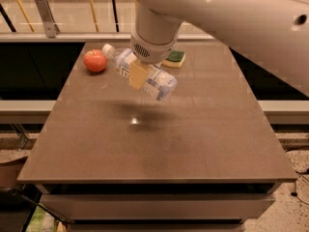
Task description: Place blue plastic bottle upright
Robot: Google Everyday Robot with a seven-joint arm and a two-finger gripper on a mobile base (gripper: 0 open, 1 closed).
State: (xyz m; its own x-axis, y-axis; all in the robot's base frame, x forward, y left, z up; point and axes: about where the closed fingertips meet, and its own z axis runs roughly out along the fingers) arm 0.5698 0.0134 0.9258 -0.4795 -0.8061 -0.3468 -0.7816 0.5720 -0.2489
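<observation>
**Table** (159, 158): brown flat top with its front edge nearest the camera and shelf tiers below. A soft shadow and one small bright spot lie on the top toward the middle, beneath the held item.

**Blue plastic bottle** (160, 84): clear and faintly blue, with a white label in dark print and a white cap. It is held off the tabletop, over the middle-rear part. It lies on a slant, cap end up and to the left, base down and to the right. Not upright.

**Gripper** (141, 74): at the end of the white arm (231, 13), which enters from the upper right and reaches down over the bottle. It pinches the bottle across its mid-body. One tan pad (137, 75) is pressed on the near side of the label; the other finger is hidden behind.

**Apple** (95, 61): red, resting on the table's rear left, near the bottle's cap end.

**Sponge** (175, 58): green over yellow, at the table's rear, partly hidden by the wrist.

**Railing post** (46, 16): metal, beyond the table's far left.
</observation>
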